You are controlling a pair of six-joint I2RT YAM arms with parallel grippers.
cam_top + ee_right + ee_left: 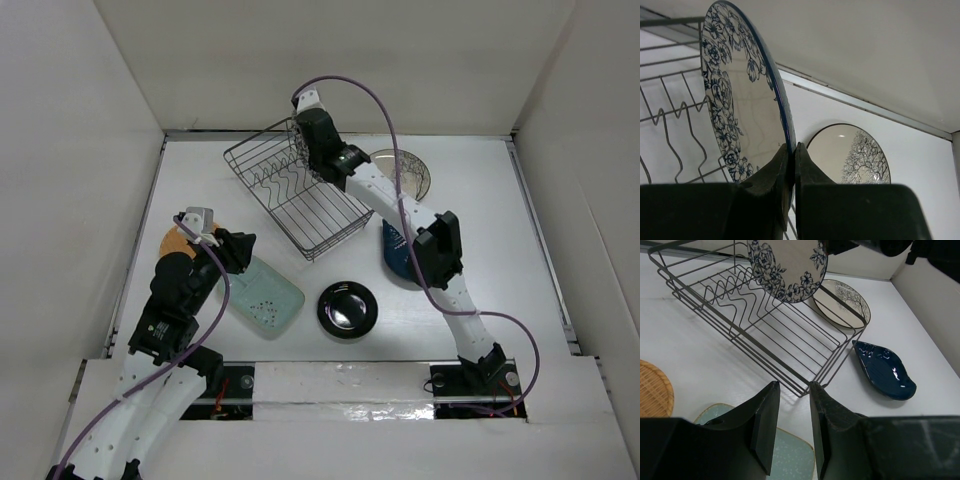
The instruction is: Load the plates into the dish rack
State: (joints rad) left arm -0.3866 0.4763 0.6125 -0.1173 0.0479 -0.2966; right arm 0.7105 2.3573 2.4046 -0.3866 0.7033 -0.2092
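White tabletop [480, 230] carries the rack [300, 205]. Right claw [791, 165] pinches the floral plate [735, 95] by its rim, upright above the rack. Left claw [790, 427] is spread and empty over the mint plate [265, 298]. Orange plate [652, 387], black plate [347, 308], blue plate [885, 371] and tree plate [845, 302] lie around the rack.

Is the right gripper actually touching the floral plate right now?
Touching. In the right wrist view the right gripper pinches the rim of the floral plate, with no gap on either side.
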